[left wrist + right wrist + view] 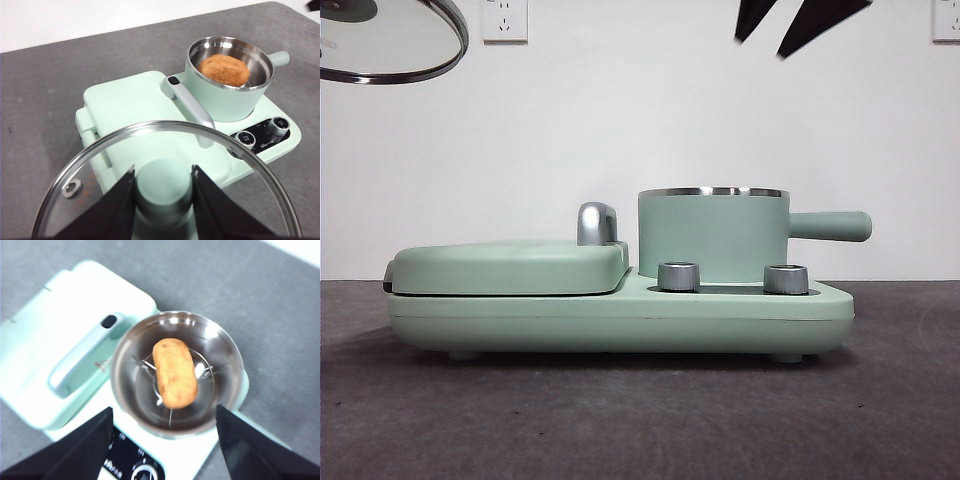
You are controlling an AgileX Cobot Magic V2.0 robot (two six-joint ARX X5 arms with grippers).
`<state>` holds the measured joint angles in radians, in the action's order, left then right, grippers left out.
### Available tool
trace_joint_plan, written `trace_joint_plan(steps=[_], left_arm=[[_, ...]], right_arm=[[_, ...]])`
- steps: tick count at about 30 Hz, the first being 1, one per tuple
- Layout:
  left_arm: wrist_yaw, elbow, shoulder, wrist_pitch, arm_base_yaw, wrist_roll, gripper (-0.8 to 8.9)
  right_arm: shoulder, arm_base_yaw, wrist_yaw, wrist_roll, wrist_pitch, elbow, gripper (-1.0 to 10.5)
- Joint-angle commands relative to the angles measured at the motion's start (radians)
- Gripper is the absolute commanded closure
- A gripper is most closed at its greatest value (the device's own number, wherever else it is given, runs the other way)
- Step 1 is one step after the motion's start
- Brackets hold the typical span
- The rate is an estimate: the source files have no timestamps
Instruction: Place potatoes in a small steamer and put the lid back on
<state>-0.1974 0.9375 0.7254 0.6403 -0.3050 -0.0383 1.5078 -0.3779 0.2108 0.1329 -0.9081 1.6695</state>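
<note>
A flat mint-green hinged griddle cover lies shut; two steel knobs front the mint-green cooker base on grey table.

Lab bench: bare wall, grey mat.

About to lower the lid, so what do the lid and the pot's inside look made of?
Lid: clear glass, probably, with a shiny steel-looking rim and matte mint knob, likely plastic. Pot inside: polished metal, seemingly stainless steel; it mirrors the light around the potato.
</note>
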Motion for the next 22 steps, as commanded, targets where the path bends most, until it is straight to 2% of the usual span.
trace_joint_plan(steps=[1,11,16,22], left_arm=[[-0.001,0.015,0.001,-0.034,-0.002,-0.014,8.04],[-0.006,0.015,0.002,-0.035,-0.003,-0.014,8.04],[-0.019,0.015,0.015,-0.039,-0.003,-0.022,8.04],[-0.135,0.015,0.057,-0.095,-0.003,-0.027,8.04]], right_arm=[[-0.086,-0.005,-0.008,-0.004,0.040,-0.066,6.2],[-0.456,-0.005,-0.032,-0.022,0.210,-0.443,6.2],[-0.608,-0.005,-0.058,-0.021,0.232,-0.582,6.3],[-0.761,-0.005,-0.082,-0.043,0.231,-0.721,6.3]])
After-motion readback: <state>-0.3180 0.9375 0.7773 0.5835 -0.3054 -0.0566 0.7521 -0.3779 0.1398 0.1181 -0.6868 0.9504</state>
